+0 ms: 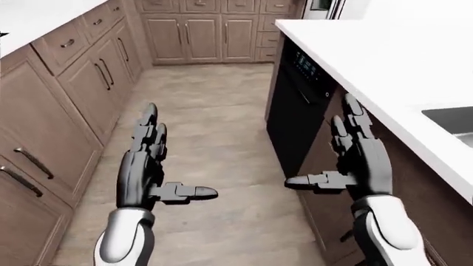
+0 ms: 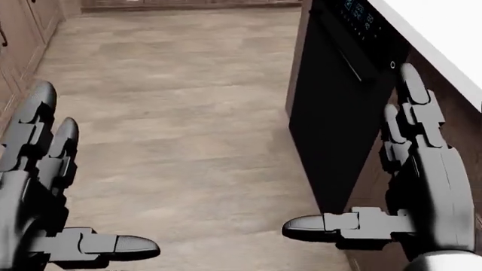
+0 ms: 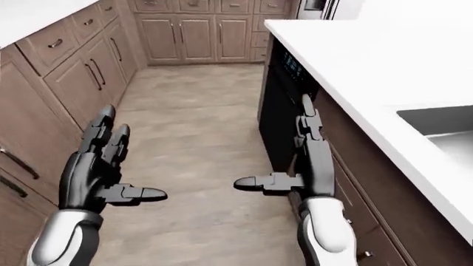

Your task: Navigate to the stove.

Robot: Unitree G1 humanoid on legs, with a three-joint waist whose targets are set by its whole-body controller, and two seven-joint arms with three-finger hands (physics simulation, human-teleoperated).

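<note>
No stove shows in these views. The robot stands in an aisle of pale wood-plank floor [image 1: 214, 111], a black built-in appliance with a control panel [image 1: 295, 105] under the white countertop [image 1: 377, 61] at right. Left hand [image 1: 144, 166] and right hand [image 1: 355, 160] hang spread wide, holding nothing. Brown cabinets [image 1: 81, 83] line the left.

The renders are bright and evenly lit, with soft diffuse light and no single source in view. The white counter [image 1: 384, 61] is close to blown out, nearly without texture. The floor [image 2: 173, 113] shows only faint, soft shading; hard shadows do not appear. The black appliance front [image 1: 295, 111] reads as a flat dark mass, its blue panel marks too small to make out. Both eye views stay sharp throughout, perhaps slightly stretched toward the edges. Each robot hand carries dull, matte highlights.
</note>
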